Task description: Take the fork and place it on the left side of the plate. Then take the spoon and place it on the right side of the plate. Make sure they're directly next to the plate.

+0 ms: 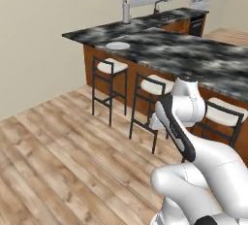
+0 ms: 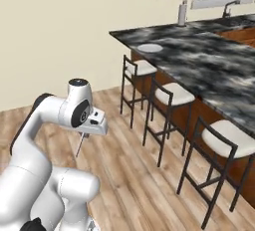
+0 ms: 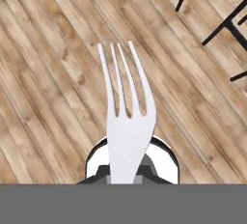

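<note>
Fork leg of the job, mid-carry! Claw [image 3: 129,177] clamped tight on the fork [image 3: 126,121], tines thrust out ahead in the hand view over bare wooden floor [image 3: 48,97]. Seen from the right base view as a thin sliver [image 2: 79,145] hanging down under the hand, well clear of the tabletop [image 2: 209,65]. Plate [image 2: 150,48] sat far off near the tabletop's far corner, same white disc in the left base view [image 1: 118,46], bar stools [image 1: 110,69] lined up below it. Spoon too hard to pick out on that dark marble. Judged call for the next move: close the gap to the tabletop, swing the arm up over it, then lower the fork flat just beside the plate's left rim, touching-close without riding onto it.
</note>
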